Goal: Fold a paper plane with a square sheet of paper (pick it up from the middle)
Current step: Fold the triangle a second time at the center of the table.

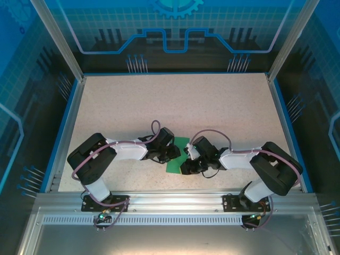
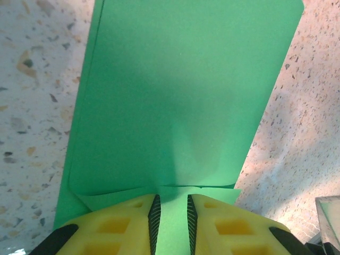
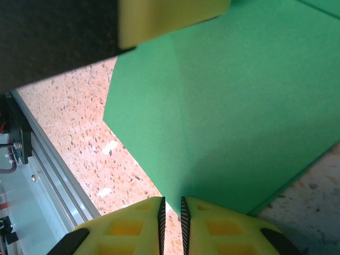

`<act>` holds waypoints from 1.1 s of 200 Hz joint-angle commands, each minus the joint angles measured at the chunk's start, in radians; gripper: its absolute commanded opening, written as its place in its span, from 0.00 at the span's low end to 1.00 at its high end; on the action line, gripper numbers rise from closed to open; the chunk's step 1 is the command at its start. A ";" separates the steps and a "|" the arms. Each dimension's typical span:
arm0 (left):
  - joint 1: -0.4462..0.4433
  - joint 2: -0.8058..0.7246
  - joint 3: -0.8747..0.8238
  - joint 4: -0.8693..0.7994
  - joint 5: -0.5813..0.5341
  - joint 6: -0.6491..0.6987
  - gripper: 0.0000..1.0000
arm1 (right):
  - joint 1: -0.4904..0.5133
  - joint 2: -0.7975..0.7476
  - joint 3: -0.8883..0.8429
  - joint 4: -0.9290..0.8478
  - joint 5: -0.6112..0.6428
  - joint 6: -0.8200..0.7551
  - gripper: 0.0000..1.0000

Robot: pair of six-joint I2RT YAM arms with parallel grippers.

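The thin, matte, bright-green square sheet of paper point(image 1: 176, 163) sits low over the speckled beige bench point(image 1: 175, 101), just beyond the middle of the grooved aluminium rail point(image 1: 175, 199) that runs along the bench's near edge. The black-and-yellow left gripper point(image 1: 171, 154) meets it from the rail's left-hand side. In the left wrist view, that gripper point(image 2: 171, 204) is partly open, with a strip of the paper point(image 2: 175, 95) visible between its pads. The matching right gripper point(image 1: 190, 159) comes in from the rail's right-hand side. Its jaws point(image 3: 171, 204) are nearly together, and a raised crease in the paper point(image 3: 239, 117) runs down into the narrow gap, so it appears to be closing on the edge there. As for progress, the paper is already narrower than a square and lies in layers. Two small flaps peek out along the edge near the left gripper, so at least one fold looks done. There is no pointed nose, angled corner fold or wing crease to be seen, so I judge the work to be at an early stage. Most of the shaping into a dart is yet to come.
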 commanded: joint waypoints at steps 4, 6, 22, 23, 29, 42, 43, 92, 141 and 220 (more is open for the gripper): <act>0.004 0.000 0.002 -0.066 -0.029 0.032 0.26 | -0.001 0.006 -0.074 -0.100 0.020 0.006 0.19; 0.004 -0.001 0.002 -0.066 -0.028 0.033 0.26 | -0.001 0.005 -0.074 -0.101 0.020 0.006 0.19; 0.005 -0.012 0.001 -0.043 -0.018 0.030 0.27 | -0.006 0.000 -0.072 -0.095 0.021 0.010 0.18; 0.004 -0.014 0.001 -0.042 -0.017 0.030 0.27 | -0.006 0.000 -0.072 -0.095 0.021 0.010 0.18; 0.004 -0.023 -0.004 -0.030 -0.010 0.025 0.27 | -0.005 0.004 -0.069 -0.094 0.026 0.013 0.17; 0.004 -0.055 -0.016 0.008 0.013 0.004 0.28 | -0.005 0.011 -0.072 -0.077 0.033 0.025 0.14; 0.004 -0.057 -0.018 0.013 0.016 0.003 0.28 | -0.005 0.012 -0.072 -0.077 0.033 0.026 0.14; -0.007 -0.159 -0.072 0.114 0.067 -0.071 0.19 | -0.006 0.000 -0.068 -0.071 0.050 0.038 0.10; -0.050 -0.092 -0.133 0.251 0.090 -0.138 0.11 | -0.006 -0.008 -0.058 -0.075 0.063 0.042 0.10; -0.078 -0.084 -0.230 0.404 0.081 -0.171 0.17 | -0.007 -0.003 -0.044 -0.085 0.072 0.043 0.11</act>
